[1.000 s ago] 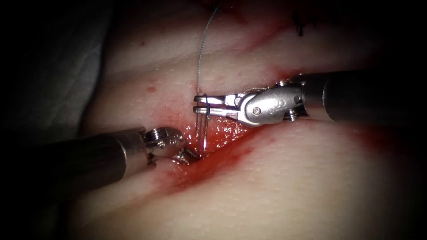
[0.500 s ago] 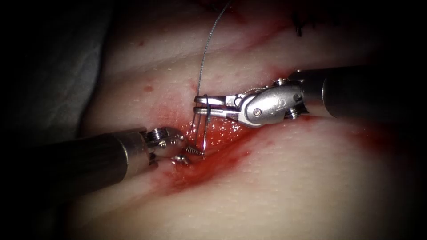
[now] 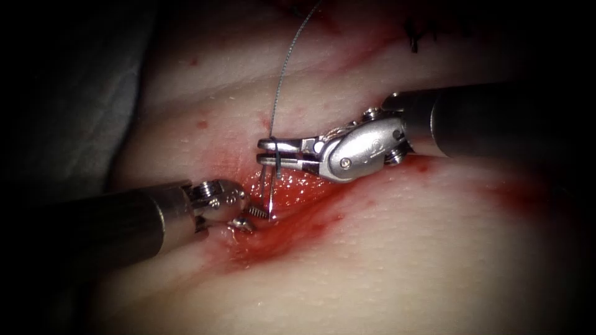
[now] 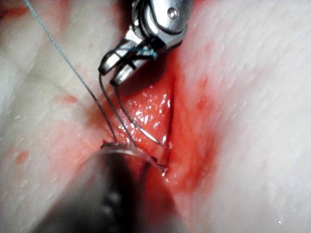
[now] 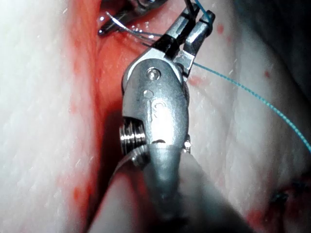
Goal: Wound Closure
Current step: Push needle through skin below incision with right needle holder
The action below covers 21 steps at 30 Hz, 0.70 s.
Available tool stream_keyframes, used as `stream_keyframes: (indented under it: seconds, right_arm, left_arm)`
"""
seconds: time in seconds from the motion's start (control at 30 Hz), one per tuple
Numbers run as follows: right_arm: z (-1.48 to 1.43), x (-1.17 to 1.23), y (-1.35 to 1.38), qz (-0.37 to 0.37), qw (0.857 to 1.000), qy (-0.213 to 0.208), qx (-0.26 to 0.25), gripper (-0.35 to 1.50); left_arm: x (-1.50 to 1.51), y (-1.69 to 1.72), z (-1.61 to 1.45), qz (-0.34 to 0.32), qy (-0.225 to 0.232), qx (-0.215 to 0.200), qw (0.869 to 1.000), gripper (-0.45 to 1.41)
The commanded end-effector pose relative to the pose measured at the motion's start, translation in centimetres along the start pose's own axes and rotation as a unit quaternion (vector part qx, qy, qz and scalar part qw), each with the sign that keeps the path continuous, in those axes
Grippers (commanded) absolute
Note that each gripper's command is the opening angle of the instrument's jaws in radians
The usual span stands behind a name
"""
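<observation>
My right tool (image 3: 268,152) reaches in from the right above the cut (image 3: 298,214), its jaws parted, with the thread looped around them. The needle hangs down into the open cut; its tip sits close to the left tool's jaws, and I cannot tell whether it is in the tissue. The thread (image 3: 282,74) rises from the right jaws toward the far side. My left tool (image 3: 251,217) lies at the cut's left edge, jaws open, holding nothing. The left wrist view has the right tool (image 4: 114,70), the needle (image 4: 131,119) and the thread (image 4: 63,53).
Red fluid wets the cut and the pale tissue (image 3: 403,260) around it. Dark earlier stitches (image 3: 413,40) sit at the far right. A grey cloth (image 3: 74,93) lies beyond the tissue's left edge. In the right wrist view the thread (image 5: 252,92) runs away from the right tool (image 5: 197,17).
The right tool has carried the needle a little to the left, still hanging into the cut. The left tool has drawn back slightly left, and its jaws show more parted.
</observation>
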Motion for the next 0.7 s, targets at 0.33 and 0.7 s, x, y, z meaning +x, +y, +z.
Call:
stream_keyframes:
  seconds: [0.33, 0.7]
  right_arm:
    - [0.03, -0.11, -0.14, -0.009, 1.0, -0.018, 0.011, -0.35]
    - [0.09, -0.15, -0.13, -0.019, 0.999, -0.031, 0.001, -0.35]
  left_arm:
    - [0.02, -0.02, 0.07, 0.001, 0.0, -0.001, 1.0, 0.89]
    - [0.02, 0.0, 0.07, 0.001, 0.0, -0.001, 1.0, 0.89]
